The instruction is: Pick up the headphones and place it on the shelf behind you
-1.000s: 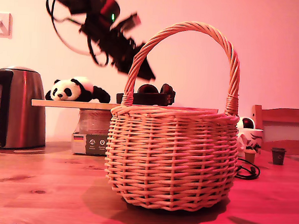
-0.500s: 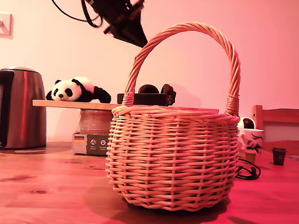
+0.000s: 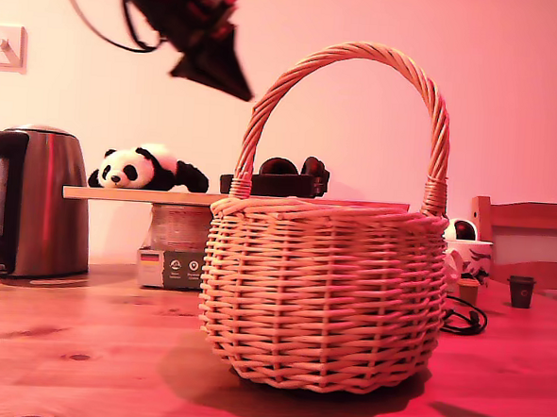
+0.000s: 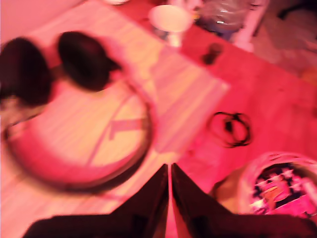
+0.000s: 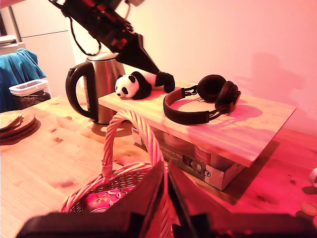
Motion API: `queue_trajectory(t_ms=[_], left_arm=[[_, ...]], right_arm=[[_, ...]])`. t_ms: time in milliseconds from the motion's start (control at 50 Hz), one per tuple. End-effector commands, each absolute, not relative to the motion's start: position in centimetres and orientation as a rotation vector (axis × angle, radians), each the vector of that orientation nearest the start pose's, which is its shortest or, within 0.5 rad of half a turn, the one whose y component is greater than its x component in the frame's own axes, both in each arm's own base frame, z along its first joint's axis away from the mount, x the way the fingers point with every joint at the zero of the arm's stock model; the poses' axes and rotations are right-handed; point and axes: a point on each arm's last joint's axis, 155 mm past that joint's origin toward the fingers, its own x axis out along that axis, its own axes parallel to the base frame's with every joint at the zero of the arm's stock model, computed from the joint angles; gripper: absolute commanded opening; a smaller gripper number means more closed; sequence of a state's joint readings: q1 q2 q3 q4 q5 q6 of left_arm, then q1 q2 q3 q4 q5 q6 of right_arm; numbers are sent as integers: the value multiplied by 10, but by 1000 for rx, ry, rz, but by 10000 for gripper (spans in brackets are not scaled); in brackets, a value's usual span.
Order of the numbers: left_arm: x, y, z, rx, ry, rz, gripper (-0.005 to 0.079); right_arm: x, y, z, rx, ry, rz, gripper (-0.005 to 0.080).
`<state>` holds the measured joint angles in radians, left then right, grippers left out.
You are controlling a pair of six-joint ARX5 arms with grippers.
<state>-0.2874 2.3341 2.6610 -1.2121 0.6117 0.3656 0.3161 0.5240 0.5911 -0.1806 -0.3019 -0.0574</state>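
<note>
The black headphones (image 3: 278,177) lie flat on the light wooden shelf (image 3: 137,196), behind the wicker basket's handle in the exterior view. My first gripper (image 3: 231,83) hangs shut high above the shelf, toward the exterior view's left, apart from the headphones. Its wrist view looks down on the blurred headphones (image 4: 81,59) and shelf (image 4: 183,94), with the gripper (image 4: 169,171) holding nothing. My second gripper (image 5: 166,198) is shut and empty above the basket, facing the headphones (image 5: 200,101) on the shelf (image 5: 247,134). It is out of the exterior view.
A wicker basket (image 3: 321,287) stands at the front centre of the table. A toy panda (image 3: 144,167) lies on the shelf, and a box (image 3: 171,263) sits under it. A steel kettle (image 3: 33,203) is at the exterior view's left; a mug (image 3: 465,258), cable (image 3: 461,319) and chair back (image 3: 528,233) at its right.
My first arm has lifted up and drifted toward the exterior view's left, away from the basket handle. The headphones have stayed on the shelf.
</note>
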Motion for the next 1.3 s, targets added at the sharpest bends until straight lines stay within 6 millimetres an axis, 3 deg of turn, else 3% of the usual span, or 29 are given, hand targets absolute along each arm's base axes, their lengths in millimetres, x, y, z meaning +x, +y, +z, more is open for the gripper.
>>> queue_trajectory(t_ms=[0,140,380,580,960,1280], left_arm=[[505,-251,243,166,786,-966,-19],[504,-239,240,167,824,-920,-19],[492,-230,267,164,805,-893,-19],[479,-227,273,147,834,-887,-19],[467,-239,278,133,848,-910,-19],[428,-226,253,171,976,-906,-19]], right_arm=[[244,136,291,-61,80,614,-13],[249,136,285,-62,105,600,-13],[257,138,276,-88,132,602,-13],[260,137,290,-106,65,590,-13],[261,136,289,-106,71,583,-13],[261,136,285,-106,87,585,-13]])
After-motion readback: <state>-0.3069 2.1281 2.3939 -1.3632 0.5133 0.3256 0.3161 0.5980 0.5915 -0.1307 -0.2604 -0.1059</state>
